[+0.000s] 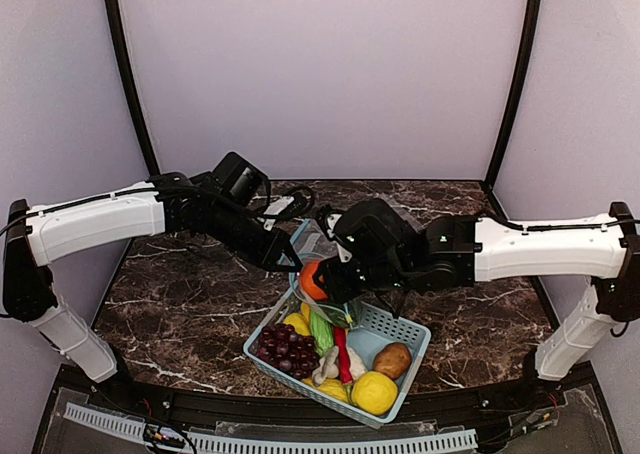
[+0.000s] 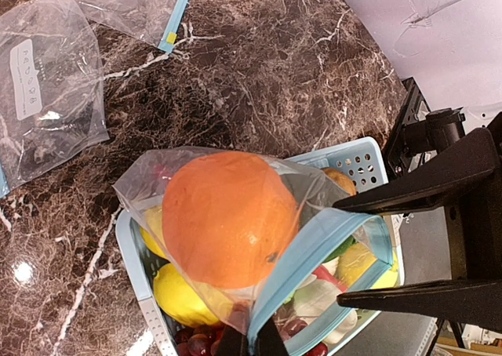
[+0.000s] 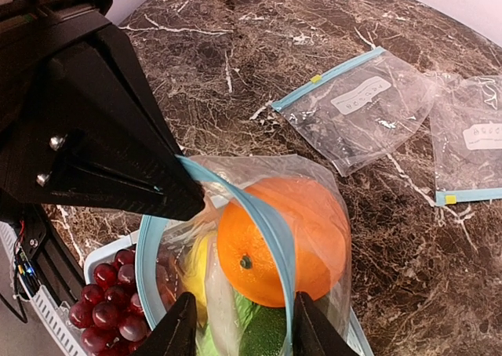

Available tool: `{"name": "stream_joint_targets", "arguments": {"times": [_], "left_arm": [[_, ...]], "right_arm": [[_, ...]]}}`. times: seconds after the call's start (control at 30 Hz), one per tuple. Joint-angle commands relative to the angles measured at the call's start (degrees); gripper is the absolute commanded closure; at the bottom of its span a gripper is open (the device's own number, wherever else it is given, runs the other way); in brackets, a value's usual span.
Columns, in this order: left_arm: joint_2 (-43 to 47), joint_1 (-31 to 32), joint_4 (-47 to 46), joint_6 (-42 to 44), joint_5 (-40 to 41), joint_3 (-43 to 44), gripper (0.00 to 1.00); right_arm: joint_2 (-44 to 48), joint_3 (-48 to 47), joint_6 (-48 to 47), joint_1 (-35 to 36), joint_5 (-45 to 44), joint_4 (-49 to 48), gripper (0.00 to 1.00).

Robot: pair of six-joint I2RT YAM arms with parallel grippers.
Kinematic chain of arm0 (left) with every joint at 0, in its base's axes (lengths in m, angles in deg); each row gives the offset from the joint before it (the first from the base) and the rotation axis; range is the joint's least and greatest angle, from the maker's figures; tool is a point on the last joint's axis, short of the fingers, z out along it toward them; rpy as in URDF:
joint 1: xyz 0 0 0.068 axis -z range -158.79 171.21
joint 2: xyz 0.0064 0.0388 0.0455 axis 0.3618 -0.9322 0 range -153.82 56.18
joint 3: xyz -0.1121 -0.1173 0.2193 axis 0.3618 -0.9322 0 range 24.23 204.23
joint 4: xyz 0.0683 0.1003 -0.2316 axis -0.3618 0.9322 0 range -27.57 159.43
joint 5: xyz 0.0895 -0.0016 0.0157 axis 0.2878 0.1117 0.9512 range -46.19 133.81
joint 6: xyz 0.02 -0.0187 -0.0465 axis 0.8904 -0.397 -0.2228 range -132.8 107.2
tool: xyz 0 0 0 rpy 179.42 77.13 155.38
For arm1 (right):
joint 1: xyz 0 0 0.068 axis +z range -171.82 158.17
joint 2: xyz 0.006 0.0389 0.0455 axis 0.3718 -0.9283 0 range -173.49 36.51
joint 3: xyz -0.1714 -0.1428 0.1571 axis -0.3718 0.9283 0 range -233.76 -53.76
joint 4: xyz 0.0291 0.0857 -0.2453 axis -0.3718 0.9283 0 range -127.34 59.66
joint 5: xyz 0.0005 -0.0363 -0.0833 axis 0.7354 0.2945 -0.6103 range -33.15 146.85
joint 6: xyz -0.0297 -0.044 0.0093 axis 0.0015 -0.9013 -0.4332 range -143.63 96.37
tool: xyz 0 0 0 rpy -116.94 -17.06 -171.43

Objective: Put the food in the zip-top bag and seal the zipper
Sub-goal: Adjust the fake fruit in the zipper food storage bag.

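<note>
Top external view, read from nine o'clock across: the left arm reaches toward the middle, and the left pincer (image 1: 288,262) is pressed together on the zipper (image 2: 298,262) of the zip-top bag (image 2: 145,185). It pinches one lip, so the mouth hangs open rather than collapsing. The bag is off the worktop (image 1: 180,304), held just above the eleven o'clock corner of the basket (image 1: 418,346), likely so each piece has only a short way to travel. The orange (image 1: 312,279) sits inside the clear plastic, which wraps round it in both wrist views, with the blue rim curving across its front. The right arm stretches in from three o'clock. Its right pincer (image 3: 243,334) is spread, with fingers either side of the bag's mouth and closed on nothing that I can see. That reads as letting go of the orange or propping the opening wide. Just under the orange lies a pale green bumpy piece (image 1: 320,331), probably the gourd; whether it is within the plastic I cannot tell. The basket also holds purple grapes (image 1: 280,346) at eight o'clock, then a red chili (image 1: 342,352), a lemon (image 1: 373,392) and a potato (image 1: 392,359), all of them food. In the right wrist view two spare bags (image 3: 361,109) lie flat at two o'clock. My judgement: the orange is in, more food is to follow, and the zipper is not yet shut
</note>
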Motion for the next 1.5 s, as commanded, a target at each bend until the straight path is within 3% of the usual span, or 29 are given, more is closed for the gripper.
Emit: {"name": "stream_joint_targets", "arguments": {"times": [0.0, 0.77, 1.07, 1.23, 1.37, 1.47], "left_arm": [[1.8, -0.2, 0.5, 0.7, -0.5, -0.6, 0.99], [0.5, -0.2, 0.4, 1.0, -3.0, -0.5, 0.99], [2.0, -0.5, 0.7, 1.4, -0.8, -0.2, 0.99], [3.0, -2.4, 0.6, 1.8, 1.5, -1.8, 0.99], [4.8, -3.6, -0.3, 2.3, 4.7, -2.7, 0.99], [6.6, -3.9, -2.1, 1.4, 5.2, -4.6, 0.99]], "right_arm": [[-2.2, -3.3, -0.3, -0.4, -2.1, 2.4, 0.60], [-15.3, -9.0, 2.9, -3.5, -3.9, 6.2, 0.64], [-13.6, -8.8, 3.0, -4.5, -2.6, 6.4, 0.63], [-6.9, -6.6, -0.4, -4.3, 1.6, 3.4, 0.54], [1.0, -2.2, -3.3, -4.3, 8.0, -0.8, 0.36], [6.3, 0.9, -3.3, -4.3, 11.1, -1.0, 0.27]]}}
